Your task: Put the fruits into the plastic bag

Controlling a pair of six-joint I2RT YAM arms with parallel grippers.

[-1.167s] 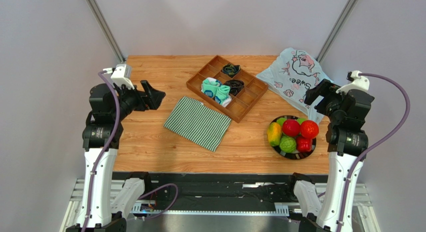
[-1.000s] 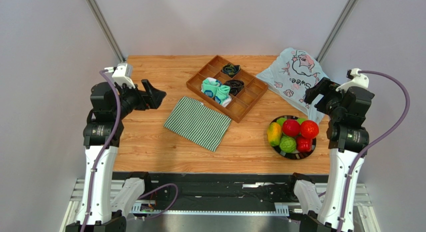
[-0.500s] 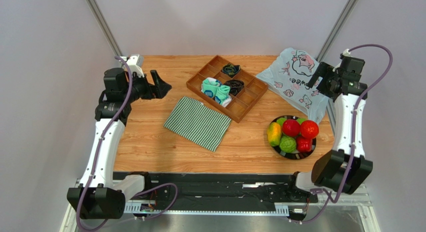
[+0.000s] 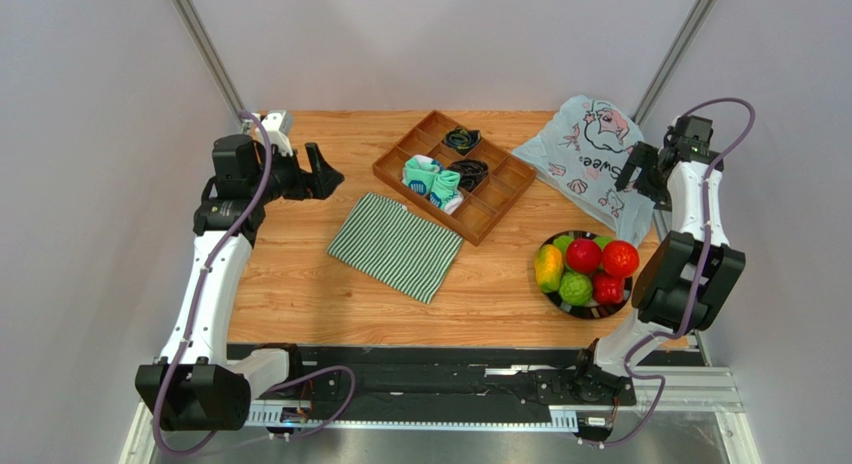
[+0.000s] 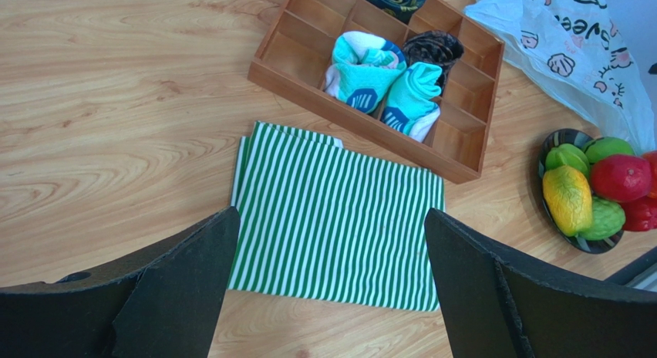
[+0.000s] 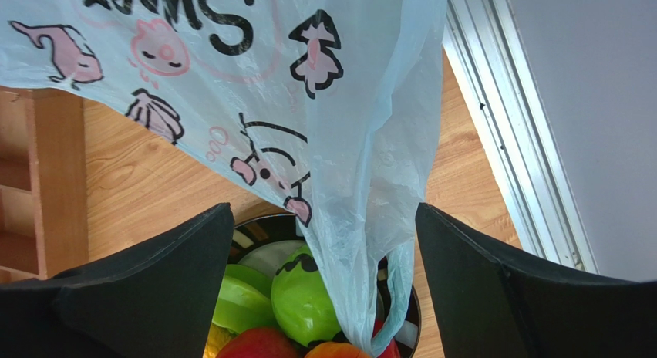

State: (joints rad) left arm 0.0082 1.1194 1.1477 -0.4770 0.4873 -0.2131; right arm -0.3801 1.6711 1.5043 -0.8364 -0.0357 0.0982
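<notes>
The fruits (image 4: 583, 270) lie heaped on a dark plate (image 4: 555, 303) at the front right: red, green and a yellow-orange one. They also show in the left wrist view (image 5: 594, 188) and the right wrist view (image 6: 308, 300). The pale-blue plastic bag (image 4: 585, 149) with cartoon print lies flat at the back right, a handle loop (image 6: 393, 285) draped over the plate. My right gripper (image 4: 633, 170) is open and empty above the bag's right edge. My left gripper (image 4: 327, 171) is open and empty, raised over the table's left.
A green-and-white striped cloth (image 4: 396, 246) lies in the middle. A wooden divided tray (image 4: 493, 206) holds teal socks (image 4: 432, 181) and dark items behind it. The table's right edge and a metal rail (image 6: 501, 134) run close to the bag.
Both arms have stretched out from their folded pose. My right gripper came down over the bag's right side; my left gripper moved back and slightly right. Nothing on the table moved.
</notes>
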